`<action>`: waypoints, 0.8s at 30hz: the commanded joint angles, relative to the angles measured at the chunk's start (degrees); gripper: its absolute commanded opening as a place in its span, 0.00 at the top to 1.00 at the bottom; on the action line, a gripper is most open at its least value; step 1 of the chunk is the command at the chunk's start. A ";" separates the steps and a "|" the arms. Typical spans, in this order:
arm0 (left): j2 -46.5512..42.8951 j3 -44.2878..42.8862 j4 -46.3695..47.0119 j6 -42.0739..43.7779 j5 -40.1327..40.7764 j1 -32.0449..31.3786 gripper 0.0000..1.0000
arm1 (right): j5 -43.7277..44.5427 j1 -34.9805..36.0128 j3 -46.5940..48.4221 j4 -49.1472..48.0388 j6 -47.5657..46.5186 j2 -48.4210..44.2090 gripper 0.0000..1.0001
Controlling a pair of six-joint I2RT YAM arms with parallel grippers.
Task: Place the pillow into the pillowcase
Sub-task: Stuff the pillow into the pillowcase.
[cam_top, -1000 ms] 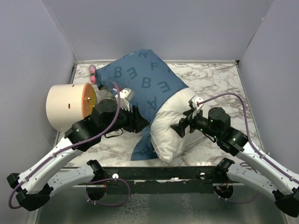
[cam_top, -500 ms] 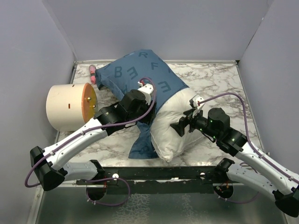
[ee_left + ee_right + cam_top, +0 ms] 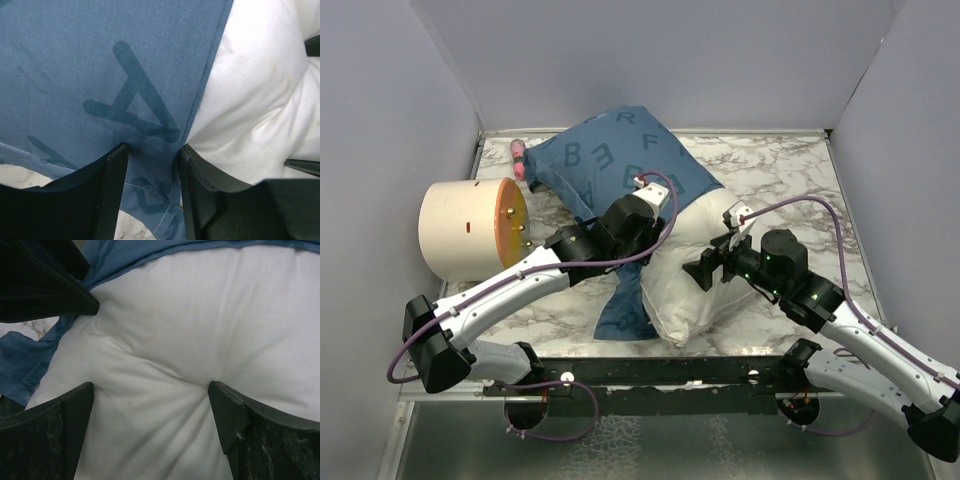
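Wide-open right gripper just presses the plump white fabric pillow; half-open left gripper, hold unclear, could drop the floppy blue pillowcase hem at 5 o'clock.

Looking in, I count one white pillow, one blue pillowcase and one marble table. There are two robot arms, the left arm and the right arm. Each has one gripper, so two in all: the left gripper and the right gripper. Two purple cables. One beige drum. One small pink thing.
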State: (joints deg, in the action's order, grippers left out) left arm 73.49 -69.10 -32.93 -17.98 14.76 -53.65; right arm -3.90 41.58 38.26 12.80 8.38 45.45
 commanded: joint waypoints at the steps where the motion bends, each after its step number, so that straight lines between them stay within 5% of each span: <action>1: 0.27 -3.17 -4.75 2.07 7.24 -0.23 0.58 | 3.50 -0.03 -1.39 2.73 0.67 1.51 0.04; 9: 1.04 -5.14 -5.54 2.48 4.58 -0.23 0.70 | 4.83 -0.06 -1.47 2.63 1.00 4.64 0.26; 17: 1.80 -5.73 -6.11 3.14 2.54 -0.23 0.62 | 7.08 -0.04 -3.19 1.37 2.83 7.65 0.83; 24: 2.20 -5.95 -5.59 3.13 2.99 -0.23 0.56 | 8.14 -0.05 -3.76 1.53 3.40 9.38 0.92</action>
State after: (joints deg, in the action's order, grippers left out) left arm 75.68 -73.17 -38.70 -15.59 17.19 -54.02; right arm 1.06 41.58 36.99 8.95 11.31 52.38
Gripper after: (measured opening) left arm 0.435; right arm 0.097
